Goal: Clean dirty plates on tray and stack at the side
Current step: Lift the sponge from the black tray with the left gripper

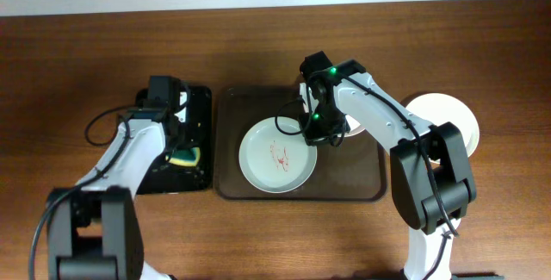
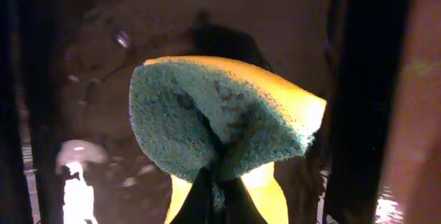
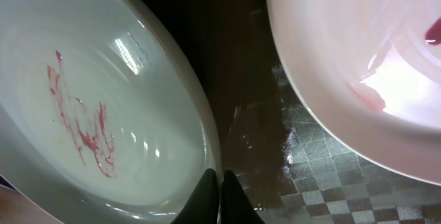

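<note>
A pale green plate (image 1: 275,155) smeared with red sauce lies on the dark brown tray (image 1: 362,177). My right gripper (image 1: 314,133) is shut on that plate's right rim; the right wrist view shows the fingertips (image 3: 222,186) pinching the edge of the green plate (image 3: 103,100). A pinkish-white plate (image 3: 358,58) with red smears lies just beside it on the tray (image 3: 310,162), mostly hidden under my arm from overhead. A white plate (image 1: 443,116) rests on the table to the right. My left gripper (image 2: 219,186) is shut on a green and yellow sponge (image 2: 220,114), folding it.
The sponge (image 1: 186,156) and my left gripper (image 1: 179,142) are over a small black tray (image 1: 200,99) left of the brown tray. Its wet dark floor (image 2: 103,65) shows behind the sponge. Bare wooden table surrounds both trays.
</note>
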Controlling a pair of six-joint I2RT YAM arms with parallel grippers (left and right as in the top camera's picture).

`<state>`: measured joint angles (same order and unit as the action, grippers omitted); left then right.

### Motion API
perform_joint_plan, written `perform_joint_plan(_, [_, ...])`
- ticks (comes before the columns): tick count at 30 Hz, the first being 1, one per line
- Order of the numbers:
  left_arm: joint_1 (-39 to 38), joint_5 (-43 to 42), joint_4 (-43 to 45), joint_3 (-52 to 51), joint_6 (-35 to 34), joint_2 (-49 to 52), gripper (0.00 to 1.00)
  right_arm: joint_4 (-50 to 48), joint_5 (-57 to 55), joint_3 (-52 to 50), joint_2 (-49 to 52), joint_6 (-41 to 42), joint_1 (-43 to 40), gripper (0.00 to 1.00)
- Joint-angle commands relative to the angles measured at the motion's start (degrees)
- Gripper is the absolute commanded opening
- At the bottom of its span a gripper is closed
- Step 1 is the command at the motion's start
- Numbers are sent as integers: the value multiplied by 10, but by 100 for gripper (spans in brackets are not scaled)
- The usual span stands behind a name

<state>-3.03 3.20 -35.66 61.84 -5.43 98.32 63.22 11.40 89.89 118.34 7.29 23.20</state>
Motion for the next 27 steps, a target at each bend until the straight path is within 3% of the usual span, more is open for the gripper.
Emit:
perform_joint_plan(1, [2,-9,-7,19,3,-36,0,0,-5,-3,-8,1,5,4])
perform_joint_plan(11, [2,-9,12,-36,3,26,0,0,-5,-3,-8,0,5,4])
perform_joint_plan(14, [2,-9,16,-40,3,51,8,1,-5,-3,-8,1,5,4])
perform_joint_plan(17, [2,-9,17,-40,3,59,0,1,-5,-3,-8,0,5,4])
perform_joint_plan(27, [2,-9,1,-13,3,-53,0,0,-5,-3,-8,1,5,4])
